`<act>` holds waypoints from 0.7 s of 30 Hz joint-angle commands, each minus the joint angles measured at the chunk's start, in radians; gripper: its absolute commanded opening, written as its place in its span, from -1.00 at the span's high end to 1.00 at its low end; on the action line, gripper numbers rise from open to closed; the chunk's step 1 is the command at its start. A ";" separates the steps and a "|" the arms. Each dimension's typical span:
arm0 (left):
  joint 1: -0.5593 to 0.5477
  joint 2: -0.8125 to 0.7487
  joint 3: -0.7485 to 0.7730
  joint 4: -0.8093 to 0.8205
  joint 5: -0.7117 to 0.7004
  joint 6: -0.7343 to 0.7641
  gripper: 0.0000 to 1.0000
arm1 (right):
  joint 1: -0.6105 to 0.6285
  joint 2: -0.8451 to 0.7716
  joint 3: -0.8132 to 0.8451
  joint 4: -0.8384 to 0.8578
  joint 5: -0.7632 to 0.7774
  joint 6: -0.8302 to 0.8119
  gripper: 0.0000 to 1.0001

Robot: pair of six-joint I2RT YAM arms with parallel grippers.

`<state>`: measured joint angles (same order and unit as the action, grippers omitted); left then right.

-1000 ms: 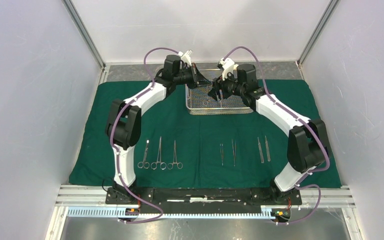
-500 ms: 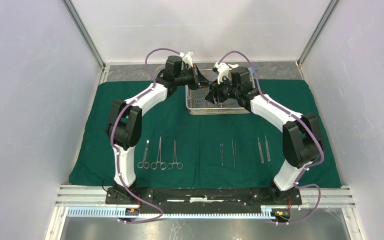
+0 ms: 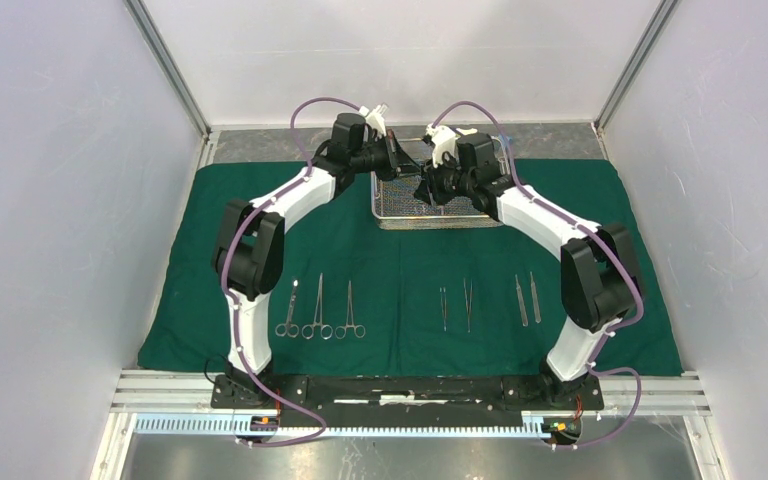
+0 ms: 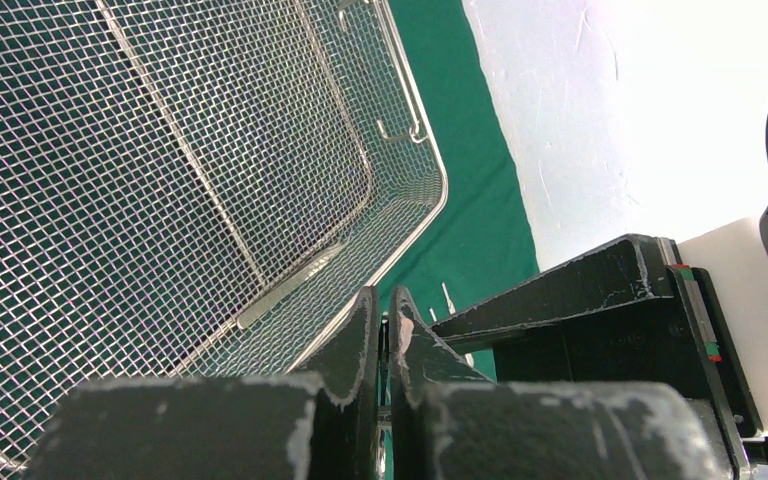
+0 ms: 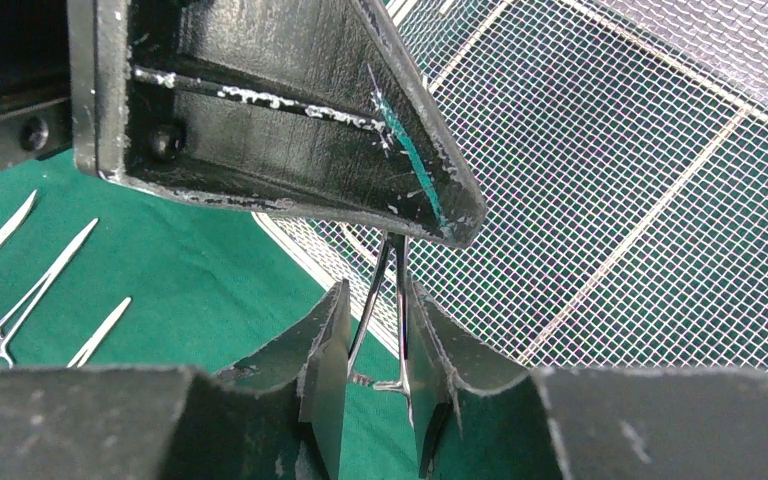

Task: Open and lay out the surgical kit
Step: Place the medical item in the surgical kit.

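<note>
While at tray (image 5: 610, 200) — tweezers (image 5: 400, 310) between fingers (image 5: 325, 340)

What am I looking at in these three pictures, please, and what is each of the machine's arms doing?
These are two robot arms bolted side by side, each ending in two-fingered jaws. The wide picture comes from a fixed camera above and behind them: left arm on the left, right arm on the right. The other two come from cameras on the wrists. Below them lies a green cloth with a wire tray at the back and, nearer the arms, three ring-handled clamps and four tweezers. The left jaws are shut on the end of a slim steel tool. The right jaws stand open on either side of the same tool at the tray.
</note>
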<state>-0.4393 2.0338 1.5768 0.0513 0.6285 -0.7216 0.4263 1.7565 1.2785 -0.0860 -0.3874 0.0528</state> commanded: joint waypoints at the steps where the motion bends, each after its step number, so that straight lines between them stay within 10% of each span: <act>1: -0.012 -0.071 0.004 -0.006 -0.017 0.042 0.95 | 0.006 0.009 0.053 0.001 0.037 0.000 0.39; 12: -0.022 -0.078 0.000 -0.016 -0.021 0.040 0.95 | 0.010 0.026 0.070 0.000 0.014 0.011 0.99; 21: -0.022 -0.080 0.007 -0.016 -0.014 0.046 0.95 | 0.011 0.025 0.061 0.000 0.021 0.000 1.00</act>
<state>-0.4473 2.0323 1.5768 0.0254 0.5991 -0.7097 0.4297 1.7771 1.2991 -0.1173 -0.3637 0.0635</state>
